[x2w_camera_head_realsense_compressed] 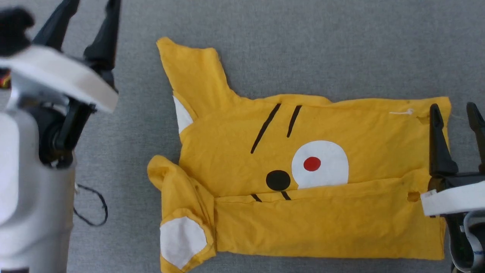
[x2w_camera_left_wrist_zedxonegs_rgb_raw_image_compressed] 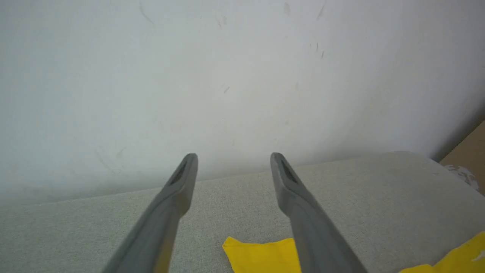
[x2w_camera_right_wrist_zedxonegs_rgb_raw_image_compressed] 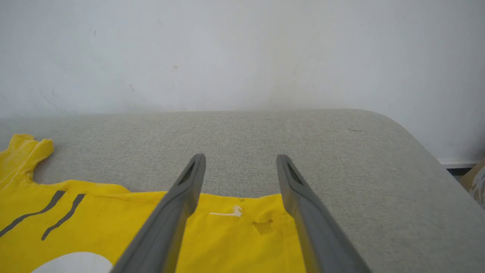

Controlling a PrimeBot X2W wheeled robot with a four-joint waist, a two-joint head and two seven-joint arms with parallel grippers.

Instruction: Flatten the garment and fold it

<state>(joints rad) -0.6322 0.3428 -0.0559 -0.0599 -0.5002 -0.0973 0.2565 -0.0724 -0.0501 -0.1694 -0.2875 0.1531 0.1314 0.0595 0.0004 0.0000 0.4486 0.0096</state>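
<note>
The garment, a bright yellow T-shirt with black stripes, white patches and a white oval with a red dot, lies flat on the grey surface. Its near long edge is folded up over the body. My left gripper hangs open at the upper left, well clear of the shirt's sleeve. My right gripper stands open over the shirt's right edge, holding nothing.
A loose black thread loop lies on the surface by my left arm. A pale wall rises behind the surface's far edge. A brown box stands off the surface's corner.
</note>
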